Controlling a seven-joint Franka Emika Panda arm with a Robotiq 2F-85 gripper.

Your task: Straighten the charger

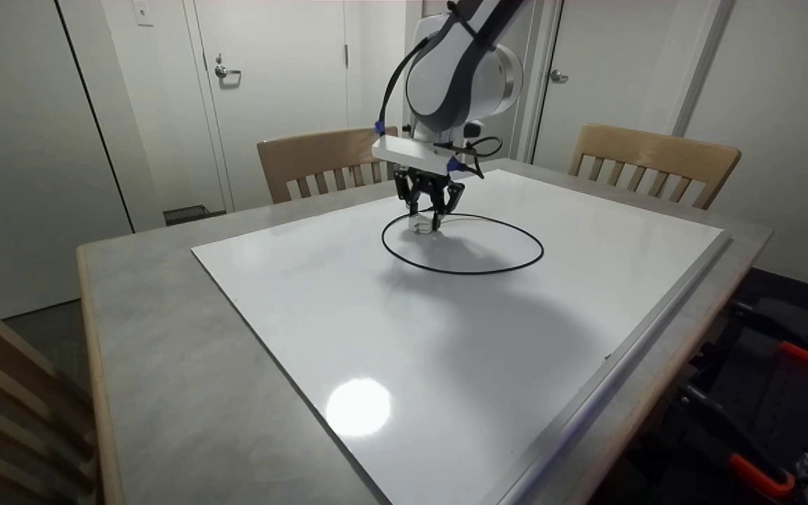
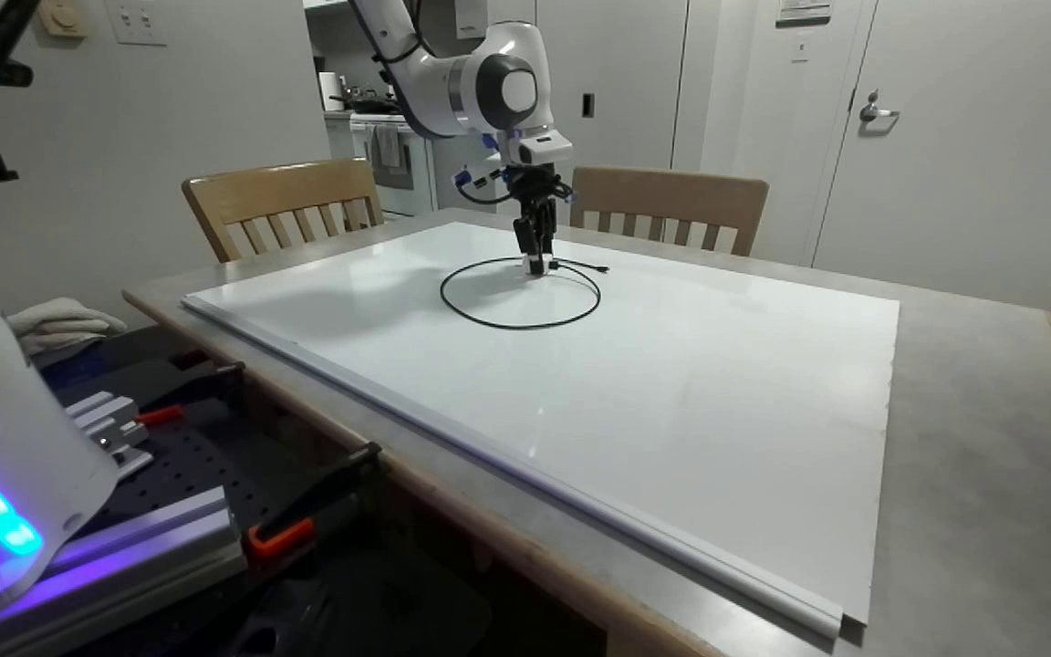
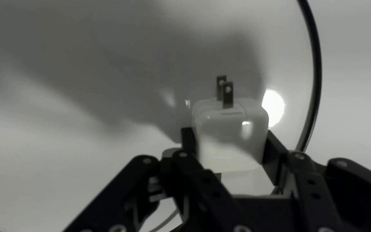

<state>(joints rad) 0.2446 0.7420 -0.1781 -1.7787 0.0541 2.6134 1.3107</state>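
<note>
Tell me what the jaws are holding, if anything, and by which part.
The white charger block, pinched between the jaws by two opposite sides, its metal prongs sticking out free.

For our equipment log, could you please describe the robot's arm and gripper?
The rounded white arm has dark grey panels, black cables and small blue patches; the black two-fingered gripper has jointed links with round, paler fasteners.

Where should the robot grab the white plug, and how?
I'd come from above and pinch two opposite sides of the white plug, as the gripper does here. Its boxy shape should give both fingers broad faces to press, and the two metal prongs stick out elsewhere, clear of them.
</note>
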